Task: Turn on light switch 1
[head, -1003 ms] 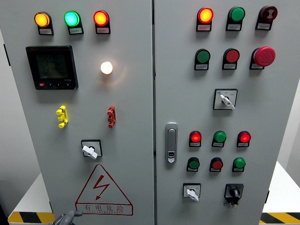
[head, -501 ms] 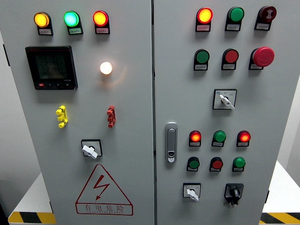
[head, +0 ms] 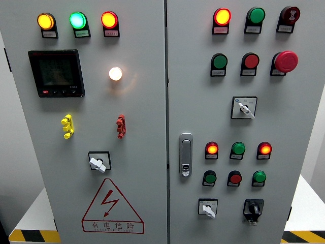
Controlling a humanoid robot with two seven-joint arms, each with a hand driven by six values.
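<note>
Neither hand shows; the yellow switch [head: 66, 126] and red switch [head: 120, 126] labels seem unreadable.

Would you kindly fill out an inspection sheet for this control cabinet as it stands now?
Surface: grey two-door metal cabinet, doors closed, chrome latch handle on the right door.
Job's things: round white lamp glowing; yellow toggle lever and red toggle lever below it.
Clutter: nothing seen.
Grippers: neither hand in view.
Cables: nothing seen.
Surroundings: red mushroom emergency button upper right; yellow-black floor stripes.
</note>
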